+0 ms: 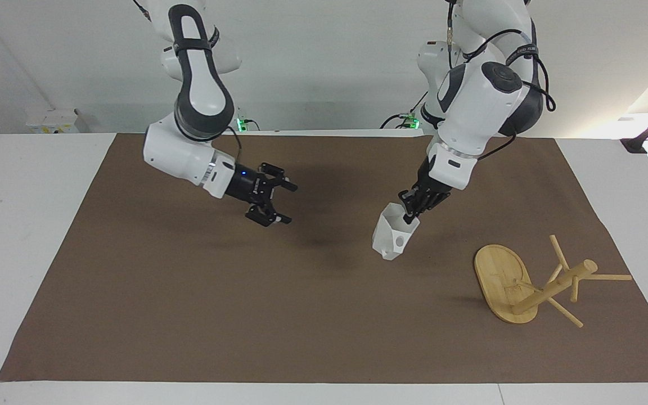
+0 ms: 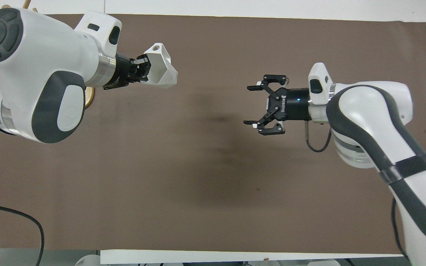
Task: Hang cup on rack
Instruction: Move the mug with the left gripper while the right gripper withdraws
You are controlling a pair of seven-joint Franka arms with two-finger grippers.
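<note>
My left gripper (image 1: 412,210) is shut on the rim of the white cup (image 1: 394,237) and holds it tilted in the air over the brown mat, its handle hole facing away from the robots. The cup (image 2: 160,66) and left gripper (image 2: 142,69) also show in the overhead view. The bamboo rack (image 1: 554,284) stands upright at the left arm's end of the table, its oval base (image 1: 498,275) flat on the mat and its pegs pointing outward. In the overhead view only a sliver of the rack's base (image 2: 89,96) shows past the left arm. My right gripper (image 1: 287,203) is open and empty over the mat, also in the overhead view (image 2: 249,106).
A brown mat (image 1: 189,309) covers most of the white table (image 1: 20,225). A black clamp (image 1: 647,138) and a white box (image 1: 57,121) stand at the table's corners nearest the robots.
</note>
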